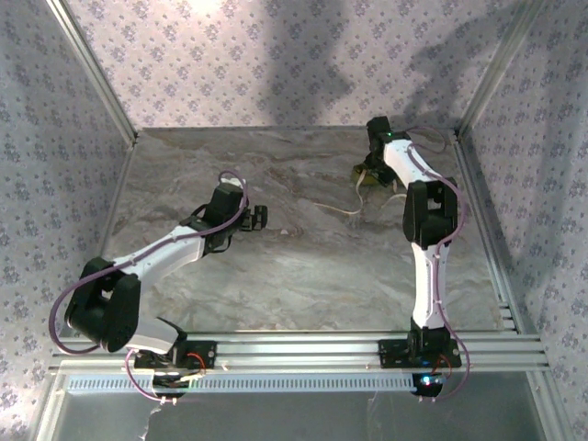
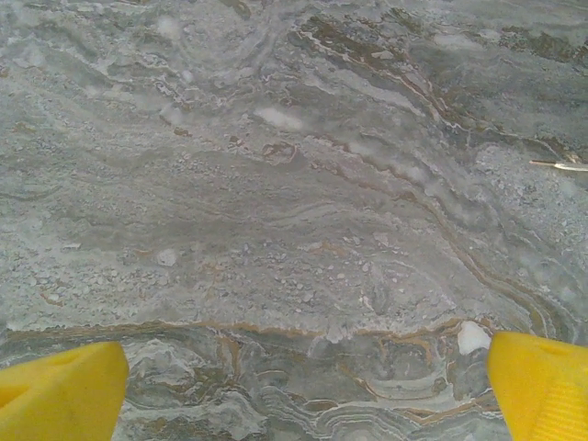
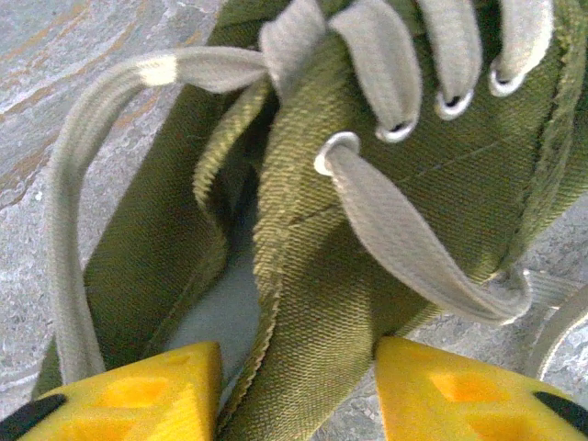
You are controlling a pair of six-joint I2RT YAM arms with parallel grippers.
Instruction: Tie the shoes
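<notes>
Right gripper [image 3: 299, 390]: yellow fingers straddle shoe [image 3: 303, 276] collar edge; clamped or loose, cannot tell. Shoe upper right of centre in top view, white lace [image 1: 335, 209] trailing on table [image 1: 303, 266]. Left gripper [image 2: 308, 395] spread wide above marbled surface, left of centre.

Olive-green woven shoe [image 3: 312, 276]; off-white laces [image 3: 395, 230]; grey marbled bench [image 2: 276, 230], brown veins; pale lilac floral walls [image 1: 276, 55]; right pincer [image 3: 299, 400] fingertips [image 3: 450, 395] yellow; arms [image 1: 175, 243] white, black.

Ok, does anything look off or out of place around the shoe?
The shoe is untied: one lace trails loose across the table, and a slack loop lies beside its opening. Nothing looks damaged or spilled.
</notes>
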